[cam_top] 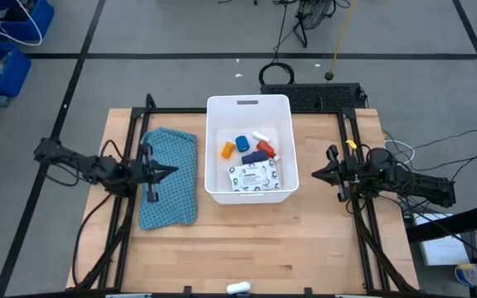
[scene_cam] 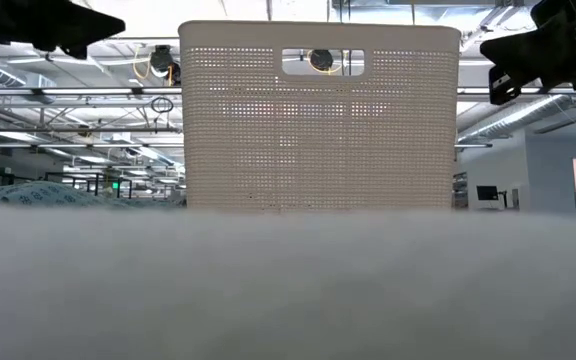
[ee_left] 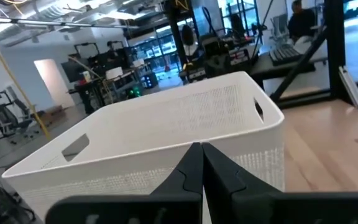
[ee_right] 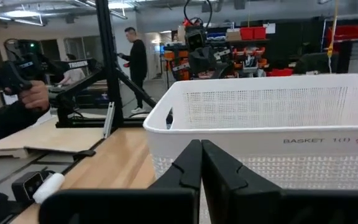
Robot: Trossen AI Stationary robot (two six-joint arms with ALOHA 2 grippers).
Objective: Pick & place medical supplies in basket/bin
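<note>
A: Where are the medical supplies (cam_top: 253,159)?
B: All inside the basket (cam_top: 217,149). White printed packet (cam_top: 252,176) on the near side of the floor, orange pill bottle (cam_top: 228,150) left of centre, blue piece (cam_top: 243,142) just beyond it, red small bottle (cam_top: 266,147) and white tube (cam_top: 261,136) toward the right wall.
A: Basket position?
B: Centre of the desk (cam_top: 247,240), toward the far edge, handle slot on the far short side. Upright.
A: Arms?
B: Left gripper (cam_top: 171,172) sits left of the basket, above the teal cloth (cam_top: 170,178), fingers pressed together, nothing between them, tips pointing at the basket wall. Right gripper (cam_top: 316,175) is on the right side, just off the basket's right wall, fingers also pressed together and empty. Neither touches the basket.
A: Anything else on the desk?
B: Small white object (cam_top: 238,287) at the near edge, can't tell what. Person standing in the room behind, seen from the right wrist.
</note>
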